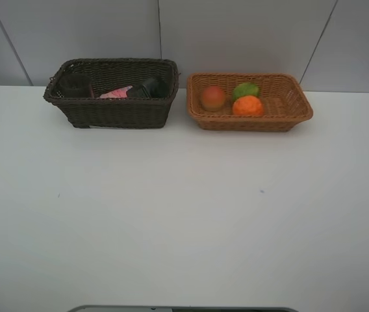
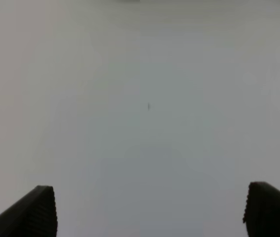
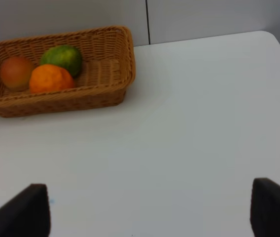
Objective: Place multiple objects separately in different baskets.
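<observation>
The dark brown basket (image 1: 165, 68) stands at the back left and holds the mauve cup (image 1: 75, 85), the pink tube (image 1: 116, 93) and the dark pump bottle (image 1: 151, 88). The orange-tan basket (image 1: 301, 104) stands at the back right and holds the red-orange fruit (image 1: 213, 97), the green fruit (image 1: 245, 90) and the orange (image 1: 247, 106). This basket (image 3: 125, 74) and its fruits show in the right wrist view. My left gripper (image 2: 150, 210) is open and empty over bare table. My right gripper (image 3: 150, 212) is open and empty, well short of the orange-tan basket. Neither arm shows in the high view.
The white table (image 1: 184, 208) stretches from the baskets to the front edge. A grey wall (image 1: 236, 32) stands right behind the baskets. A grey edge (image 1: 184, 309) shows at the bottom of the high view.
</observation>
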### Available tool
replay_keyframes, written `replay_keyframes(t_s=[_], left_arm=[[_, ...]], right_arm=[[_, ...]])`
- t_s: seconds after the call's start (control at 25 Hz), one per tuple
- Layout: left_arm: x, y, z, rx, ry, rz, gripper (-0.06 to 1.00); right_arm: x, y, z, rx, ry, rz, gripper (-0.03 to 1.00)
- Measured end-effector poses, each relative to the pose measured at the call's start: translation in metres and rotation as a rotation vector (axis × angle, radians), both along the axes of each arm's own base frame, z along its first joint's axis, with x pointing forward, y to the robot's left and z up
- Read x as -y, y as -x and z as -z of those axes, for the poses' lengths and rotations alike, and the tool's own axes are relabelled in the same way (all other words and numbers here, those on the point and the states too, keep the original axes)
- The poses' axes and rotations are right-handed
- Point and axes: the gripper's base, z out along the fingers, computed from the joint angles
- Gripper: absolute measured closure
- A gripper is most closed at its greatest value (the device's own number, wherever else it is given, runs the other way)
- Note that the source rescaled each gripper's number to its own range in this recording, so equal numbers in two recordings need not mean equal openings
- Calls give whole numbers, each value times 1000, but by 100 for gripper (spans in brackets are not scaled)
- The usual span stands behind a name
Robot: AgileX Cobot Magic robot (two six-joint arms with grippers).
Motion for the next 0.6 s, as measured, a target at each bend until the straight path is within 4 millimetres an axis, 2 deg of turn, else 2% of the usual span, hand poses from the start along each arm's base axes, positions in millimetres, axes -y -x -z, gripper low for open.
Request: replay_keyframes(t_s=[0.24,0.4,0.6], left_arm=[[-1,1,-5,126,10,-5,-4],[-2,-4,5,104,-33,-2,-4],[-2,-4,6,103,-42,-1,-4]], right_arm=[[0,0,0,0,0,0,14],[0,0,0,0,0,0,14],[0,0,0,0,0,0,14]])
